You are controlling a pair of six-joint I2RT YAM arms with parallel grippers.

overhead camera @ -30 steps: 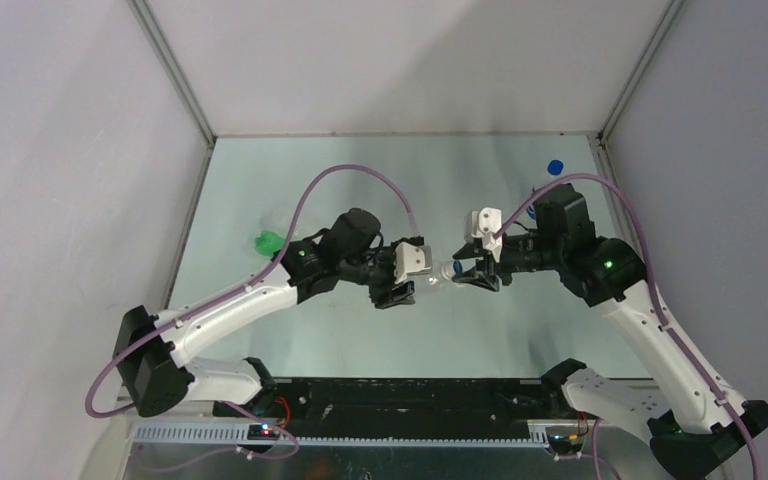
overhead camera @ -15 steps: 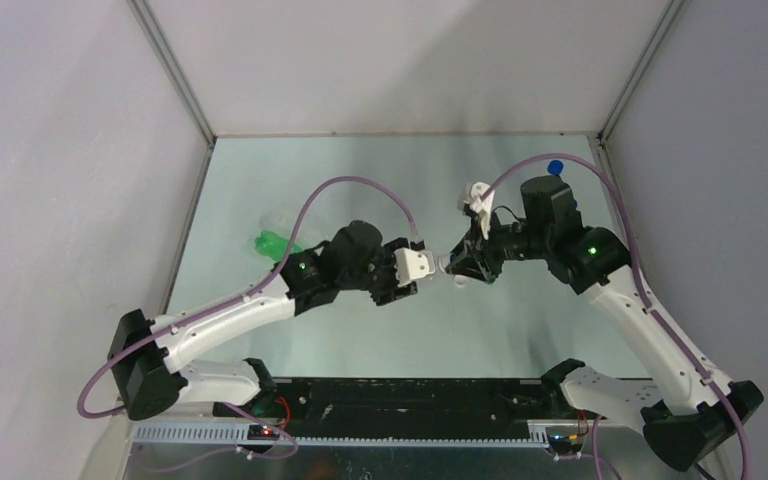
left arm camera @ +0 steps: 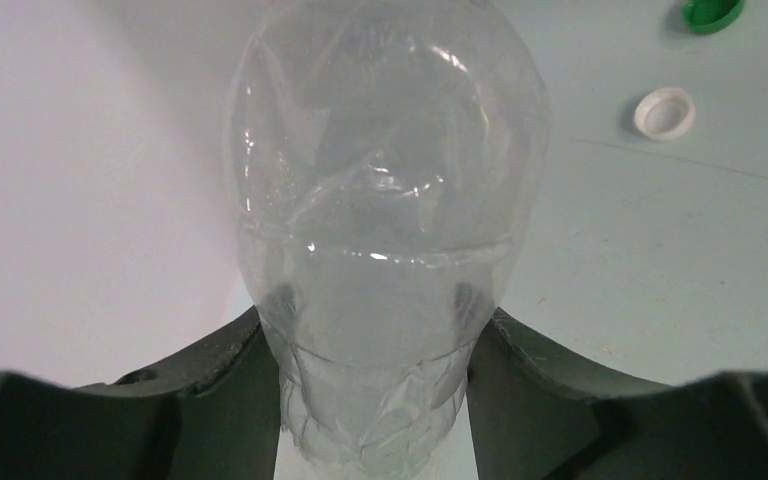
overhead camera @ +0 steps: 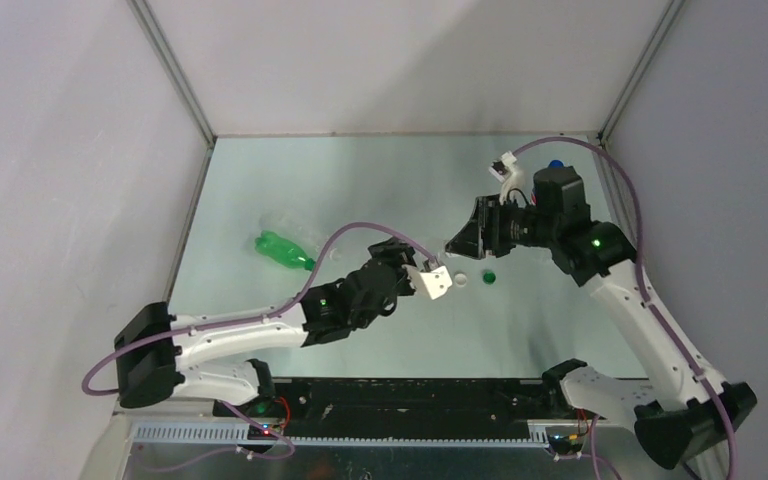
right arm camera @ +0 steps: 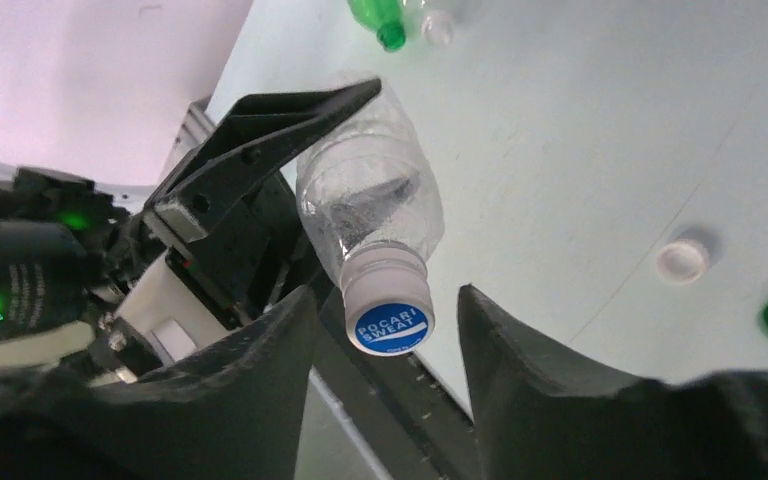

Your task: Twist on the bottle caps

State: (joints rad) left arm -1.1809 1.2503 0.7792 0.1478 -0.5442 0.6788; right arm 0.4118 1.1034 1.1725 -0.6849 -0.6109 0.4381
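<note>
Evidently the left gripper (left arm camera: 375, 345) pinches the crumpled clear plastic bottle (left arm camera: 390, 200); the right gripper (right arm camera: 385, 300), spread near its blue-topped white cap (right arm camera: 390, 312), should close squarely before any final twist.

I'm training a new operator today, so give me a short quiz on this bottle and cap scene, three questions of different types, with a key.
1. True or false: the clear bottle held in the left claw has a cap on its neck.
2. Which loose caps lie near each other on the table? A) two blue caps B) a white cap and a green cap C) two red caps
3. Fill in: the green bottle lies on its ____.
Key: 1 true; 2 B; 3 side.
</note>
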